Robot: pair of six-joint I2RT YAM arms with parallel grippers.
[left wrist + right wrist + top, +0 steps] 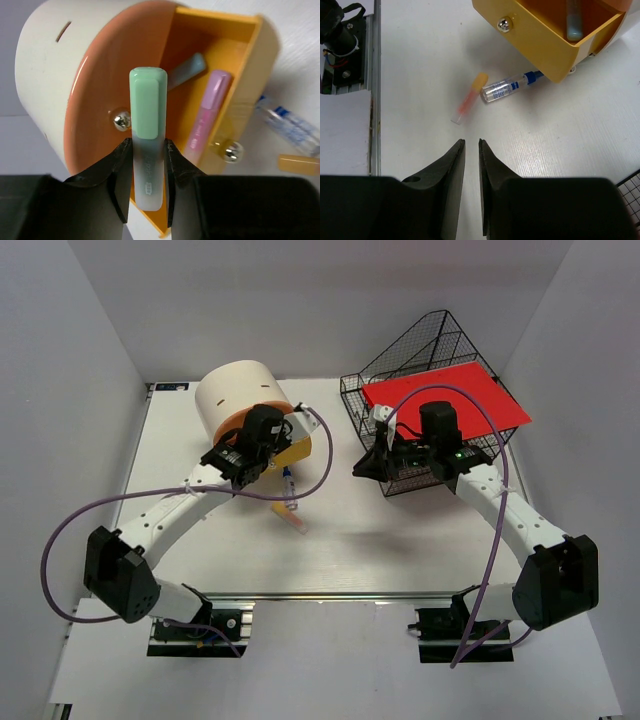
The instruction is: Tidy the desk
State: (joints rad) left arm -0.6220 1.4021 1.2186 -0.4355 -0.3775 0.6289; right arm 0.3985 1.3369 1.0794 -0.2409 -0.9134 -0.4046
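Left pincer (146,146) clamps a frosted, mint-capped highlighter (147,100) above the glossy yellow drawer (260,50) of a round cream-and-orange box (40,65). Right pincer (471,144): narrow gap, empty. Matte white counter (415,75) spans beneath both arms, aluminium rail (330,595) nearside. Plain white walls (80,320) surround.

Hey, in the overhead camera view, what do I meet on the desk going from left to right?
Cream-and-orange round drawer box → orange highlighter lying loose → black wire basket.
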